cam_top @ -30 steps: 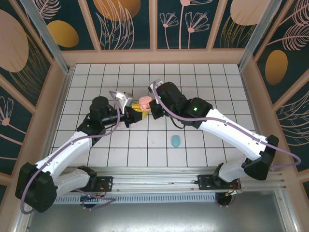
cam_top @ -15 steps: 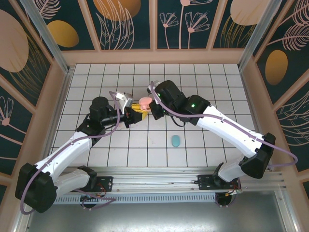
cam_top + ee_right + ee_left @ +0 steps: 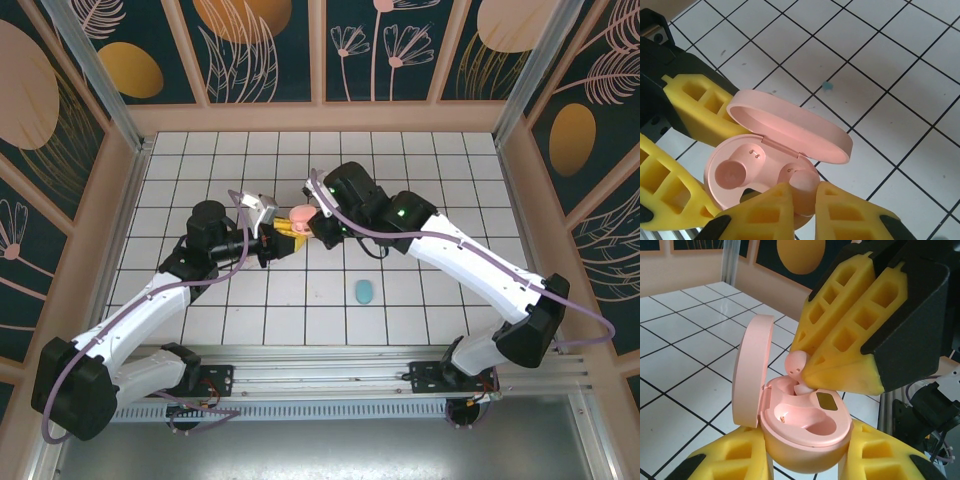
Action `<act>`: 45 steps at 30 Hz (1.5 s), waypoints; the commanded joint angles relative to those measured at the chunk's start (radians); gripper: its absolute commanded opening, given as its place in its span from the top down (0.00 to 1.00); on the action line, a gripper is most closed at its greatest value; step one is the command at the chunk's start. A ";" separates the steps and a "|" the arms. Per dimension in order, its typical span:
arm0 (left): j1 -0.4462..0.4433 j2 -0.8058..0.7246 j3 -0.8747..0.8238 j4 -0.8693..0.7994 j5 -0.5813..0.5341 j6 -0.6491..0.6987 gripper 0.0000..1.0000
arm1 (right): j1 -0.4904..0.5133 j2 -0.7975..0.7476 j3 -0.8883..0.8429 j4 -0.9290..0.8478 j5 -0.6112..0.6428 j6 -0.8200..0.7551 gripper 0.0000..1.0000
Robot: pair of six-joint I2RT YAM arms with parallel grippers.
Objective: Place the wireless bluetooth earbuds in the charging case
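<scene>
My left gripper [image 3: 807, 460] is shut on the pink charging case [image 3: 805, 432], holding it upright with the lid [image 3: 752, 365] swung open. My right gripper [image 3: 805, 194] is shut on a pink earbud [image 3: 804, 181], with its tip in the case's far slot. The near slot [image 3: 732, 172] is empty and its gold contacts show. In the top view the two grippers meet at the pink case [image 3: 298, 216] mid-table, left gripper [image 3: 281, 238] below it and right gripper [image 3: 317, 226] beside it. The earbud [image 3: 796, 361] pokes out under the right fingertips [image 3: 840, 375].
A teal oval case [image 3: 364, 291] lies shut on the white tiled floor [image 3: 420, 180], in front of the right arm. A tiny light-blue bit [image 3: 827, 86] lies on a tile beyond the pink case. Wooden walls ring the floor.
The right arm has pushed a little further left and down over the case, bringing the earbud to its slot. The left arm has barely moved, still holding the case.
</scene>
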 commanded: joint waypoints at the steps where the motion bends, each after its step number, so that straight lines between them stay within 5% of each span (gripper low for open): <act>1: -0.003 -0.020 0.008 0.086 -0.001 -0.011 1.00 | 0.006 0.020 0.035 -0.058 -0.117 -0.013 0.84; 17: -0.002 -0.017 0.005 0.091 -0.003 -0.008 1.00 | -0.053 0.062 0.078 -0.081 -0.246 0.035 0.77; 22: -0.002 -0.019 0.002 0.088 -0.005 -0.004 1.00 | -0.053 0.074 0.113 -0.138 -0.226 -0.016 0.86; 45: -0.002 -0.014 0.006 0.066 0.008 0.025 1.00 | -0.019 0.157 0.299 -0.357 -0.099 -0.187 0.95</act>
